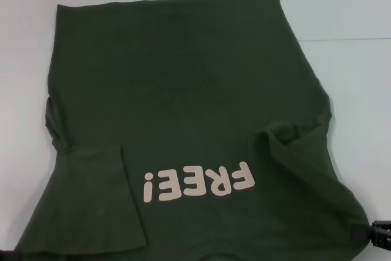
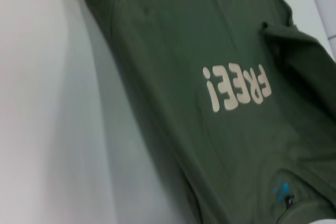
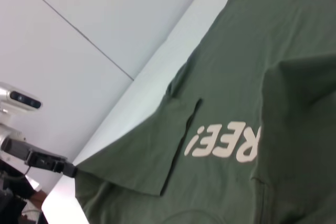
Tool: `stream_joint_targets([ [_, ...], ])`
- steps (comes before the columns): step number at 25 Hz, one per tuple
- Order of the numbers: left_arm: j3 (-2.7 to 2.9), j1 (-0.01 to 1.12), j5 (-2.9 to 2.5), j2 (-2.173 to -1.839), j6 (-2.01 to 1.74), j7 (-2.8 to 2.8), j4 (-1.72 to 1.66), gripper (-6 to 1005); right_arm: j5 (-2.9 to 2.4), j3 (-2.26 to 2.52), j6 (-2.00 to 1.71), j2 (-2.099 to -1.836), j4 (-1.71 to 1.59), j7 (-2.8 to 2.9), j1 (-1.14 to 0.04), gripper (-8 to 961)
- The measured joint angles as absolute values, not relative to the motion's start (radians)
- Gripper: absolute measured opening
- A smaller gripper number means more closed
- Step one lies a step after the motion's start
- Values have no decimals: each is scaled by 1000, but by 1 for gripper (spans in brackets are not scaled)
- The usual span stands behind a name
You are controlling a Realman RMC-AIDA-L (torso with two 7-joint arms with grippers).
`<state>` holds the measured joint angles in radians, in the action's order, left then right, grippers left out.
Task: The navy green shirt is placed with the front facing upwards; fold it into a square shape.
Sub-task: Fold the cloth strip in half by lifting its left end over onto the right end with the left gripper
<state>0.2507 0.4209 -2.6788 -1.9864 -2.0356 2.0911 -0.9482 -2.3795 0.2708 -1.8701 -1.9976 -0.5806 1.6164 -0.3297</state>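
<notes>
Head view – navy green shirt (image 1: 183,90) flat, both sleeves folded inward; right pincer (image 1: 380,236) closed on the shirt

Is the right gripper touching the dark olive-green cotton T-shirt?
Yes. The head view shows the right gripper at the dark olive-green cotton T-shirt edge, closed on the cloth.

The tabletop (image 1: 354,4) is white and smooth, and a thin line (image 1: 342,39) runs across it on one side. In the right wrist view, a pale grey wall (image 3: 94,19) with thin straight lines stands behind the tabletop's edge. The light is soft and even.
</notes>
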Motion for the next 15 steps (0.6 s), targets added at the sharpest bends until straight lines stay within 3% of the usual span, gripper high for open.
stream_joint_targets([
  [15, 147, 451, -2478, -1974, -1994, 2127, -921, 30, -2241, 202, -1871, -1984, -580, 1700, -348, 32],
])
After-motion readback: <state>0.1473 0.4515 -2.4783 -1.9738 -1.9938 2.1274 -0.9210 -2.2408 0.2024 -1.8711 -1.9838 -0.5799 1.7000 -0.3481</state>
